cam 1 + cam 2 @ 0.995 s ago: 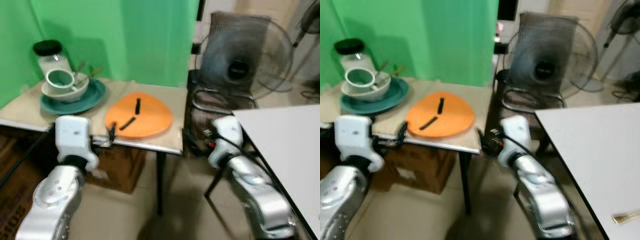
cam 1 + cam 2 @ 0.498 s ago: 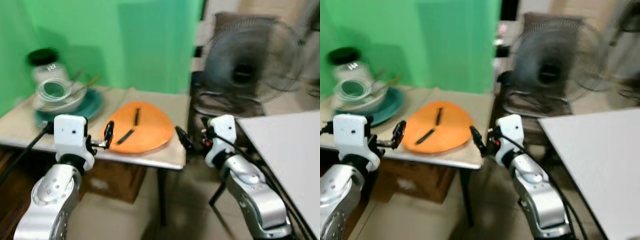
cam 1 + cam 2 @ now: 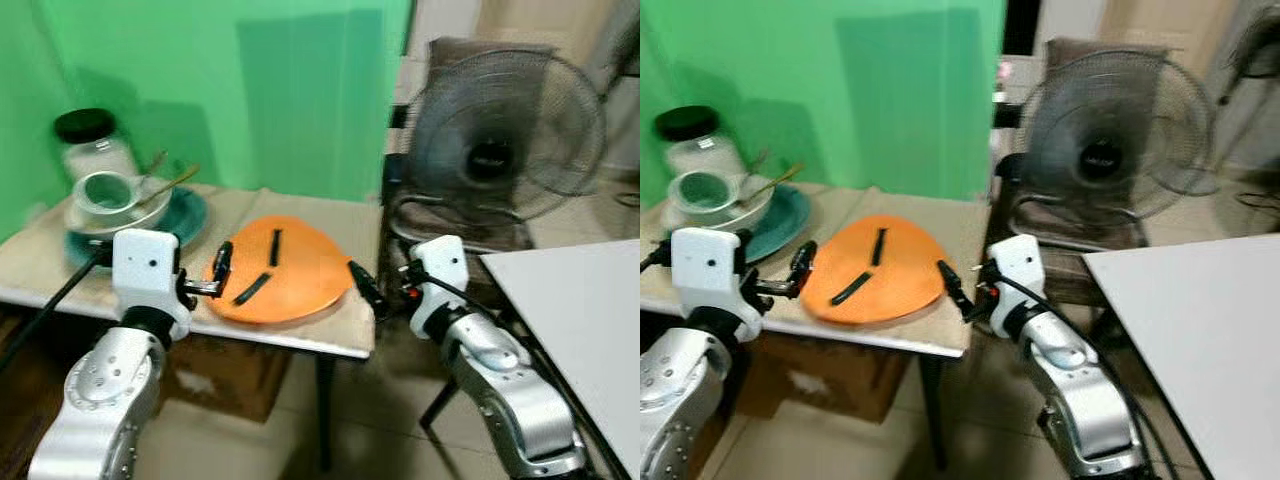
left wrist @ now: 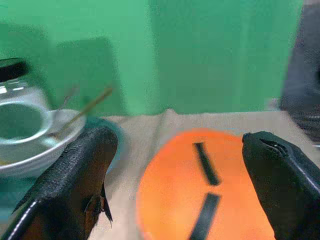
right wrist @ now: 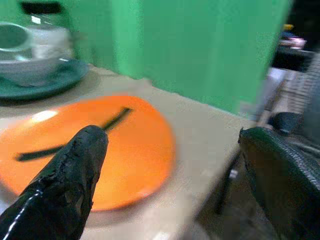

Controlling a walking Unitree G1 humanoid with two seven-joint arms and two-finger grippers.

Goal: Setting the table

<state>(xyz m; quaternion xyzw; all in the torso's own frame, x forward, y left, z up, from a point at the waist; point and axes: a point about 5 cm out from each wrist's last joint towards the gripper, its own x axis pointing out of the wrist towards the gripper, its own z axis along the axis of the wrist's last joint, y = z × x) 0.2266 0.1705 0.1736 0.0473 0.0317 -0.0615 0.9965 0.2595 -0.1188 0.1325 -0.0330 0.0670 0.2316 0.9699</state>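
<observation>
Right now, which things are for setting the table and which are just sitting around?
For the job:
orange plate
teal plate
white bowl with a cup in it
left gripper and right gripper, both open beside the orange plate

Just around:
glass jar
fan
white table

Two rounded silver forearms, white boxy wrist housings behind each gripper, left gripper [image 3: 221,272] and right gripper [image 3: 364,288] with long black textured fingers, black cable along each arm, red detail beside right wrist housing
</observation>
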